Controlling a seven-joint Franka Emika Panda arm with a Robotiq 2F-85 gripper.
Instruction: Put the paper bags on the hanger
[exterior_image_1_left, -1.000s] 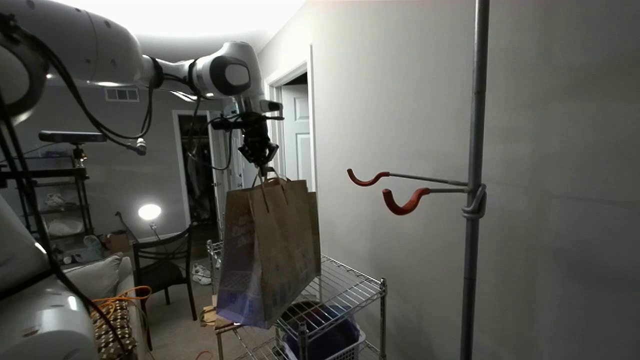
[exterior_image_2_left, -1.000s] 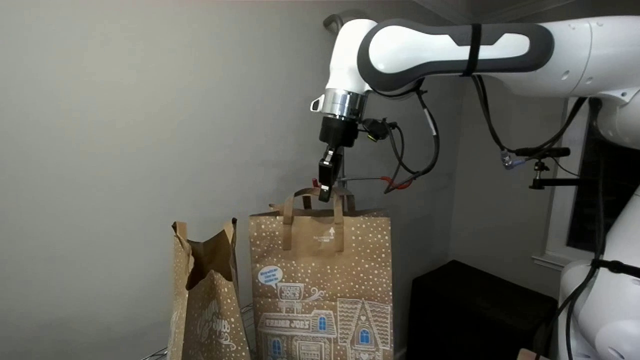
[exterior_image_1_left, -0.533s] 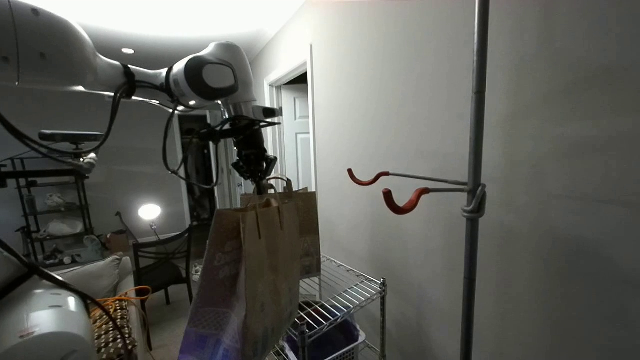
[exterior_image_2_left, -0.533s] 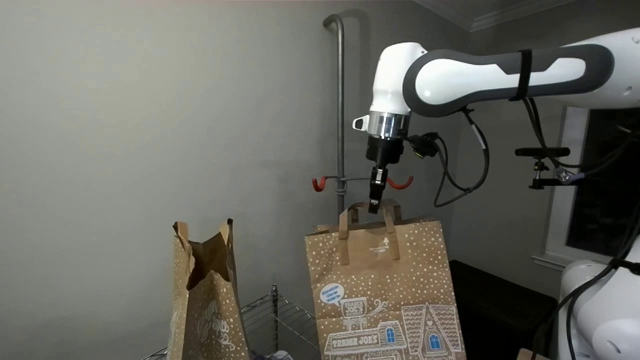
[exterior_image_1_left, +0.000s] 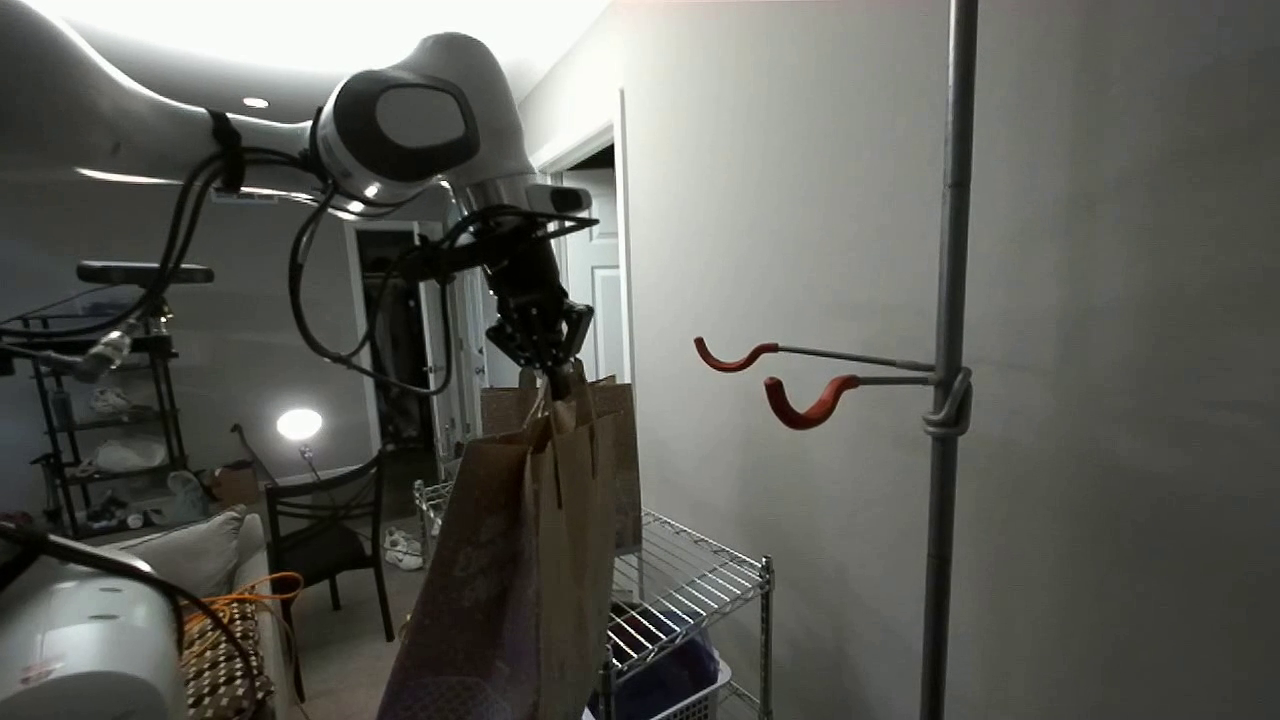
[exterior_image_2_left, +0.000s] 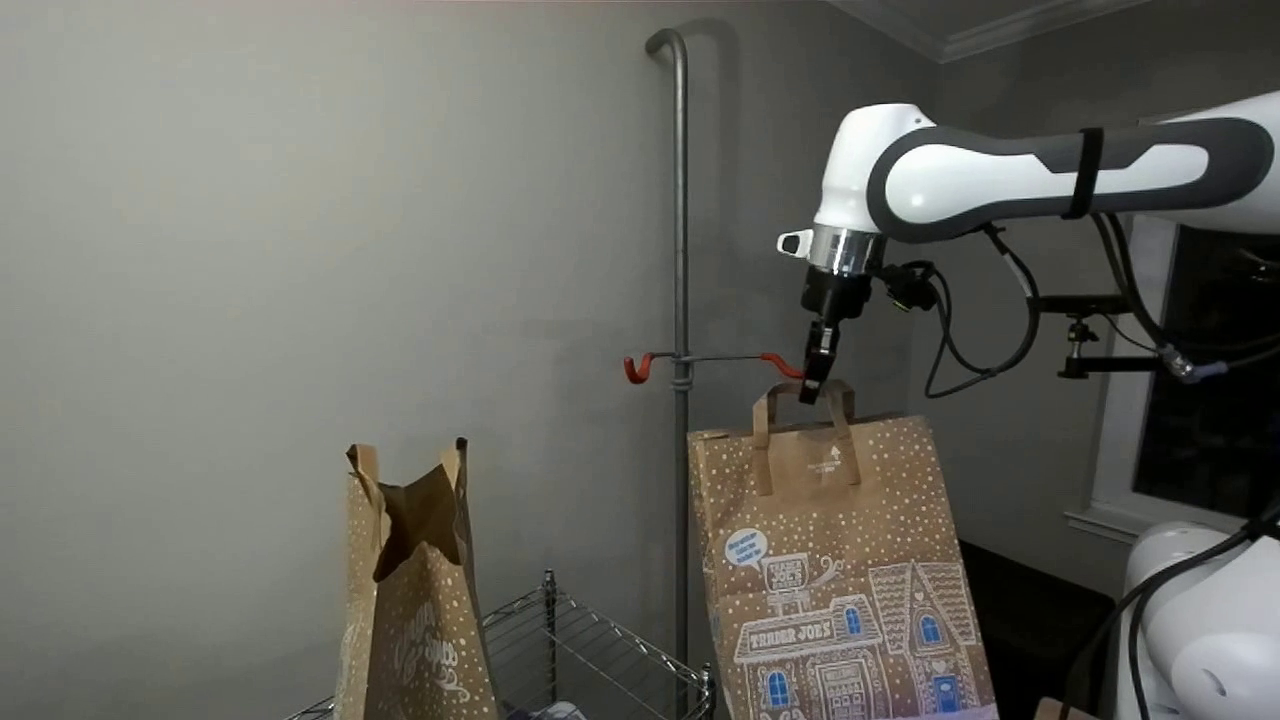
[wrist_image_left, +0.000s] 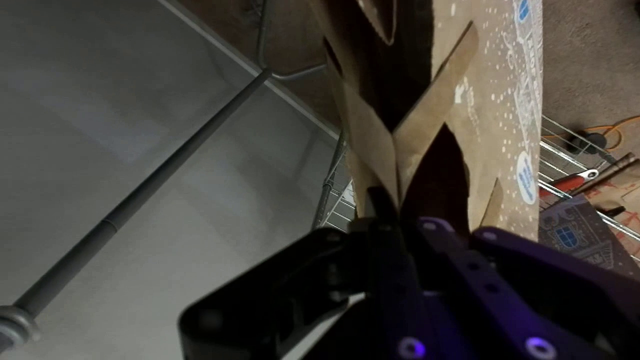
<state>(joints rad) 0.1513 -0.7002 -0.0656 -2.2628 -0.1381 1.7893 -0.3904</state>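
Note:
My gripper (exterior_image_1_left: 560, 383) is shut on the handles of a brown paper bag (exterior_image_1_left: 575, 570), which hangs below it, slightly tilted. The held bag's printed front (exterior_image_2_left: 830, 560) shows in an exterior view, and its open top (wrist_image_left: 380, 75) lies beyond the fingers in the wrist view. The second paper bag (exterior_image_2_left: 415, 640) stands open at the left, clear of the held bag in an exterior view (exterior_image_1_left: 627, 470). The red hanger (exterior_image_1_left: 812, 405) is left of the gripper there. In an exterior view, my gripper (exterior_image_2_left: 812, 388) covers the tip of the right hook (exterior_image_2_left: 780, 364).
A grey vertical pole (exterior_image_1_left: 945, 560) carries the hanger in front of the wall. A wire rack (exterior_image_1_left: 700, 570) stands under and behind the held bag, with a basket (exterior_image_1_left: 700, 700) on its lower level. A black box-like block (exterior_image_2_left: 1040, 590) is behind the bag at the right.
The gripper and held bag have moved away from the standing bag, rightward in an exterior view, dipping and then rising slightly. The pole and hooks are uncovered there. The standing bag stays put.

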